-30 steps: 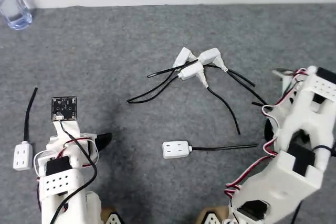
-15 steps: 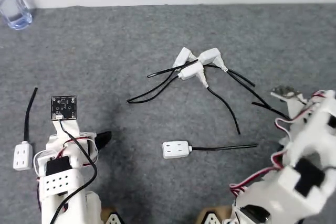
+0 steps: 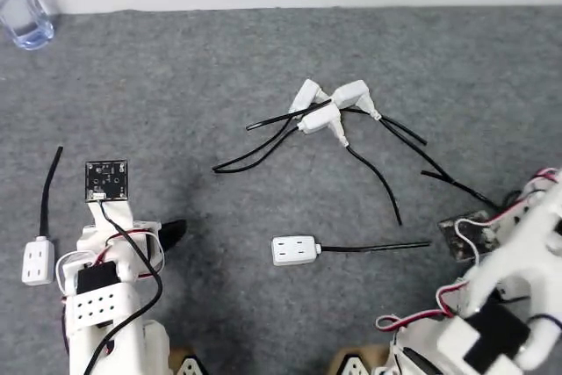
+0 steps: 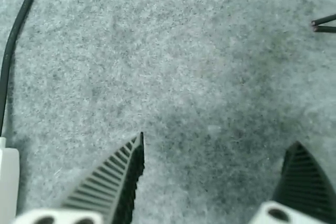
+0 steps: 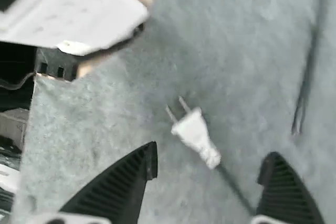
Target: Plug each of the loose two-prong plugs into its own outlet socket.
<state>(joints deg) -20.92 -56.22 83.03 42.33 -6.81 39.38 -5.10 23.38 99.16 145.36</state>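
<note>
We log left arm and right arm: white printed shells, red-white-black wiring, black ribbed fingers.

A: Surface under it all?
B: Grey cloth table cover. Felt-like, rough, matt.
A: Plugs?
B: White two-prong plug: smooth plastic body, faint sheen. Prongs look metal. Thin black cable: smooth jacket, semi-matt.
A: Sockets?
B: White rectangular outlet socket block: smooth plastic, like the plug.
A: Arms?
B: White arm shell: matt plastic. Left gripper fingers: black plastic, ribbed, matt.
A: Corner item?
B: Clear container: transparent, glossy. Glass or plastic, can't tell.
</note>
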